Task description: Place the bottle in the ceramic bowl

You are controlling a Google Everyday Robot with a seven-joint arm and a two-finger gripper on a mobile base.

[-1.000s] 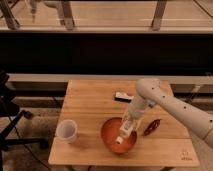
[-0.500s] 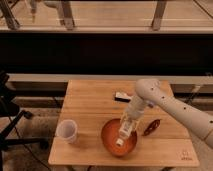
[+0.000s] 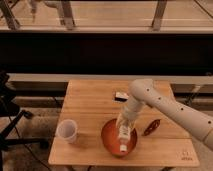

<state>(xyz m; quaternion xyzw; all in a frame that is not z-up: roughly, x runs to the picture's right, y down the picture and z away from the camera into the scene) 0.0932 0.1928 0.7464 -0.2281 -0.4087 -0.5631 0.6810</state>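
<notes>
- Though at the far left of the wooden table (image 3: pixel 95 100), stands a pale see-through cup (image 3: pixel 67 131), upright near the front edge and well apart from the bowl; looks like a bystander, playing no part in the placing.
- Sits right of the cup, near the front edge: a glossy orange-red bowl (image 3: pixel 108 141), wide and shallow, mouth up and so ready to take something from above.
- Lies inside that bowl, tilted, the small pale bottle (image 3: pixel 123 135), white cap pointing down toward the front rim and its base up toward the arm; probably angled this way because lowered along the slant of the reaching arm, not dropped straight.
- Hangs just above the bottle's upper end, over the back half of the bowl, the gripper (image 3: pixel 125 121); partly open and still opening, but cannot tell whether holding the bottle or merely touching it.
- Judged from this: bottle within the rim, so the task close to finished; remaining need most likely a clean release and a lift clear without dragging the bottle out or tipping the bowl.
- Rests behind the bowl, near the middle of the table, a small flat dark-and-white item (image 3: pixel 120 95), too unclear to name, partly beside the arm.
- Lies right of the bowl, close but apart, a slim dark red object (image 3: pixel 151 127), possibly a chilli; out of the way.
- Reaches in from the right edge, the white arm (image 3: pixel 165 102), bending down to the bowl.
</notes>
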